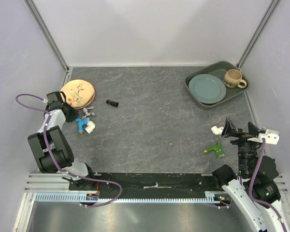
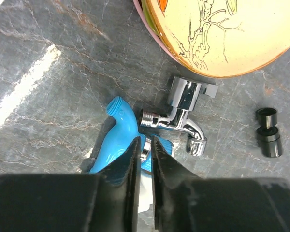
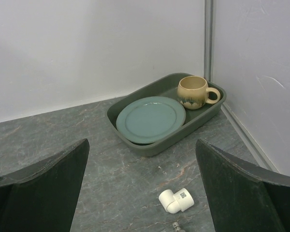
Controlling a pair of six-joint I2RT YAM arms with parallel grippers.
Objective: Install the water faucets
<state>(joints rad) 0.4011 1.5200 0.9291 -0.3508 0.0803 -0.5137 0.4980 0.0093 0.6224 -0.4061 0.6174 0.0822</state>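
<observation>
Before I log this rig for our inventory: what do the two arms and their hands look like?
The left arm and right arm are black blocky joints with white links, each trailed by a mauve cable. The left hand and right hand each have two matte black fingers.

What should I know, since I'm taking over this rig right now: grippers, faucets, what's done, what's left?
Left gripper: shut, down over the blue faucet; whether it really grips it is unclear.
Right gripper: open, empty.
Green faucet: lies loose in front of the right gripper, with a white elbow close by but apart from it.
Done: nothing visibly installed.
Left: fit the blue, green and chrome faucets.
</observation>
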